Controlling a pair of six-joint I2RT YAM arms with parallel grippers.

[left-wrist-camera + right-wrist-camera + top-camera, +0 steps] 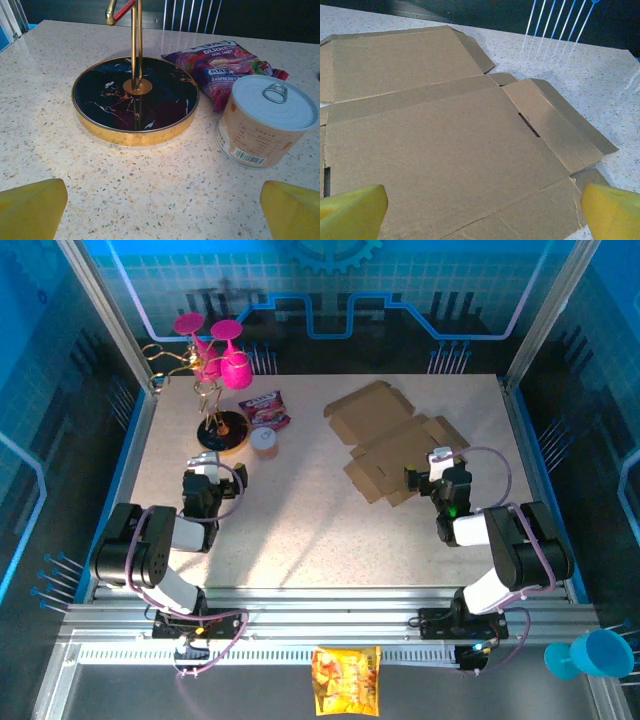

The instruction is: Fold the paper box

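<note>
Plainly both jaws gape wide, empty; the right wrist view crops the flat paper box [445, 150].

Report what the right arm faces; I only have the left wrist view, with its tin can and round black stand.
Observer: The right claw is open, pointing at a flat brown cardboard box sheet.
Operator: Say how its flaps lie.
Observer: They are spread outward, roughly flat on the speckled table; nothing is folded up yet.
Operator: Place that sheet relative to my arm.
Observer: In the top view it lies on the table's right half, well away from the left claw.
</note>
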